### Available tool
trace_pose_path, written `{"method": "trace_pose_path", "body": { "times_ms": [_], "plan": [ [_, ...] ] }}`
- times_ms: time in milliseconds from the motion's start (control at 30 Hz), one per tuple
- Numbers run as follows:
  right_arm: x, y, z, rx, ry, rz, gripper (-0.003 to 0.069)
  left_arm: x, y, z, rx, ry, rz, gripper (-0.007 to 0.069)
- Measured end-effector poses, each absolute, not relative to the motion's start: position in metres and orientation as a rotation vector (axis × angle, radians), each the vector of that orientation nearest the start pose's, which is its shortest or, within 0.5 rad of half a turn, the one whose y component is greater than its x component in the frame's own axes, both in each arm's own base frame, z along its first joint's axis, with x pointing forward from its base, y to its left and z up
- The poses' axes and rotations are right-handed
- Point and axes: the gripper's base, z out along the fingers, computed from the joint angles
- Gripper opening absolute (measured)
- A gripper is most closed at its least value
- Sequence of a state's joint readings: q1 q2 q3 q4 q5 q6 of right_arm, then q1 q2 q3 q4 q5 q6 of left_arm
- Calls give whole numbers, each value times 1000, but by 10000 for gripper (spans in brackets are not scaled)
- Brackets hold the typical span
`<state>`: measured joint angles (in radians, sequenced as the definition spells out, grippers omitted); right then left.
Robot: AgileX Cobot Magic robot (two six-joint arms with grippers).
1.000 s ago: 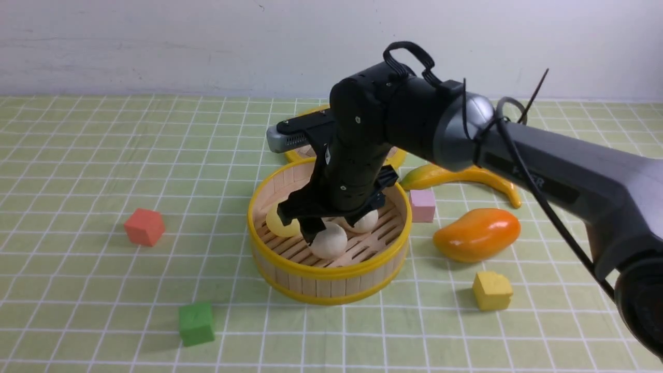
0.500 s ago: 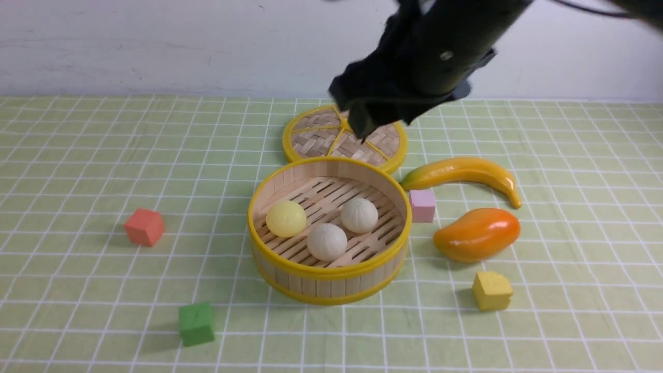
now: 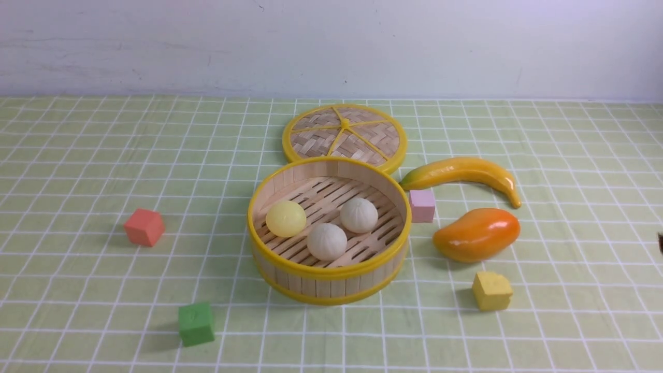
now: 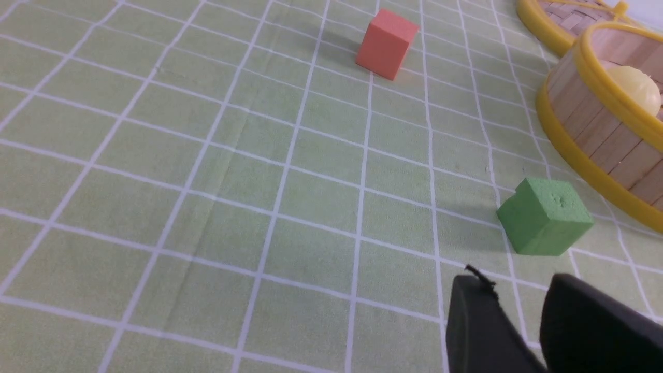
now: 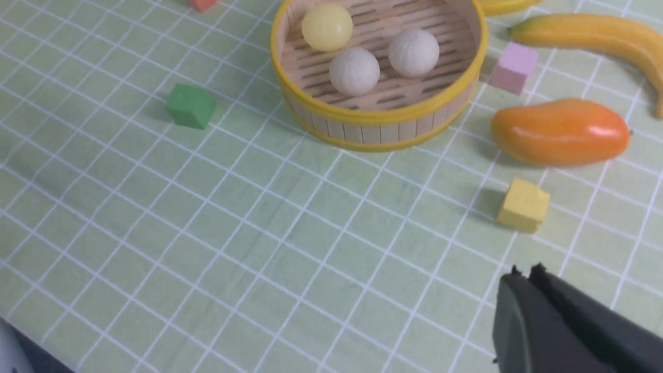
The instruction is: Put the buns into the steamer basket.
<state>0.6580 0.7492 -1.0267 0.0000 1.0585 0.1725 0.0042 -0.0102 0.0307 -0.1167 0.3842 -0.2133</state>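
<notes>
All three buns [image 3: 327,225] lie on the basket [image 3: 330,280] floor, mid-table. Right gripper [image 5: 523,274] closed, empty, above the cloth. Left gripper [image 4: 518,290] parted, empty, near green cube [image 4: 545,216].

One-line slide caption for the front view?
Three buns sit in the steamer basket, its lid behind; both arms withdrawn.
</notes>
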Motion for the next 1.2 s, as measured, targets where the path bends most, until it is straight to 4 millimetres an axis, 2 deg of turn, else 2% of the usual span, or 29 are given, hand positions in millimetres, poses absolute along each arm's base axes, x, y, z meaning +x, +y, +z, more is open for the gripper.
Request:
{"method": "trace_pose_path", "body": {
  "times_ms": [100, 200, 367, 500, 600, 733, 867, 900, 1033, 1100, 1167, 1200],
  "plan": [
    [82, 66, 379, -555, 2256, 470, -20, 52, -4, 169, -278, 1873, -258, 197],
    [70, 60, 374, -545, 2235, 515, -20, 52, -4, 169, -278, 1873, -258, 200],
    [50, 46, 377, -527, 2158, 559, -18, 52, -4, 169, -278, 1873, -258, 205],
    [43, 39, 379, -520, 2120, 554, -17, 52, -4, 169, -278, 1873, -258, 209],
    [44, 31, 379, -509, 2077, 464, -17, 52, -4, 169, -278, 1873, -258, 212],
    [45, 14, 367, -330, 1997, 280, -15, 52, -4, 169, -278, 1873, -258, 217],
    [45, 4, 340, -136, 1955, 147, -12, 52, -4, 169, -278, 1873, -258, 218],
    [44, -1, 321, -30, 1912, 75, -10, 52, -4, 169, -278, 1873, -258, 218],
    [40, -8, 276, 136, 1797, -49, -10, 52, -4, 169, -278, 1873, -258, 224],
    [41, -10, 255, 175, 1757, -86, -10, 52, -4, 169, -278, 1873, -258, 226],
    [45, -12, 222, 209, 1740, -121, -8, 52, -4, 169, -278, 1873, -258, 228],
    [45, -12, 222, 209, 1739, -121, -7, 52, -4, 169, -278, 1873, -258, 228]
  ]
}}
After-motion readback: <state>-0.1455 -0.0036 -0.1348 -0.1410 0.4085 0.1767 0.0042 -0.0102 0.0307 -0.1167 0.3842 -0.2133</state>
